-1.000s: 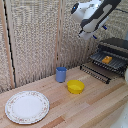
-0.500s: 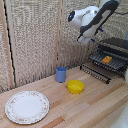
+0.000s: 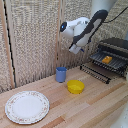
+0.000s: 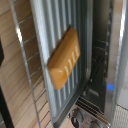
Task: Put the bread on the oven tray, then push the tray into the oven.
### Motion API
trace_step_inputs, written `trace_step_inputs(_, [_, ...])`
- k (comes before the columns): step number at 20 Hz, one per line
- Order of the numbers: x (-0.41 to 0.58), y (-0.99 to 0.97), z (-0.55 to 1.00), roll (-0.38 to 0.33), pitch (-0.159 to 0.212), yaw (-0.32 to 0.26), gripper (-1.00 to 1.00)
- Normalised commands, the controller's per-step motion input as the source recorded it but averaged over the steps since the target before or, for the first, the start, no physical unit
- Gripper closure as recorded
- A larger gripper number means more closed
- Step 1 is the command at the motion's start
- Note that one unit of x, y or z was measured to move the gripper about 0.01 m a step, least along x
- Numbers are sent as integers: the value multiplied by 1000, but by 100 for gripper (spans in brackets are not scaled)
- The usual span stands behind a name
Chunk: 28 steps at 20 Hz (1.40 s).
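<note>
**Arm comes down by the oven, bread left on the rack**

Coming down and shifting slightly toward the exterior view's left, the white and grey robot arm [image 3: 84, 29] now hangs above the wooden table, whereas half a second ago its end was up near the top right of that view. Nothing else has shifted.

The small dark two-fingered clamp is only faintly visible at the end of the arm in the exterior view, but the fingers are spread wide.

The small orange-brown oblong bread [image 3: 107, 59] lies on the dark metal wire-rack oven pan [image 3: 110, 63], which sits within the open front of the dark boxy toaster oven [image 3: 116, 45] at the exterior view's right. In the wrist view the bread [image 4: 65, 58] lies flat across the thin parallel bars of the pan [image 4: 56, 30], with the oven's [image 4: 102, 55] interior beside it.

On the light wooden table [image 3: 95, 107] stand a blue cup [image 3: 61, 74], a round yellow bowl [image 3: 76, 86] just beside it, and a round patterned white plate [image 3: 27, 106] well apart toward the exterior view's left. A woven reed screen [image 3: 35, 35] forms the backdrop.
</note>
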Motion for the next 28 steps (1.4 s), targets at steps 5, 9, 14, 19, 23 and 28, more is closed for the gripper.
trace_step_inputs(5, [-261,-53,-327,-199,207,-4,-100])
trace_step_inputs(9, [-281,-333,-111,-164,111,66,-100])
trace_step_inputs(14, [-176,-386,-110,-174,122,147,-100])
trace_step_inputs(19, [-101,-378,-68,-101,137,203,-100])
trace_step_inputs(23, [-87,-414,-135,-54,147,200,-100])
trace_step_inputs(28, [-151,-403,-10,-40,89,219,-100])
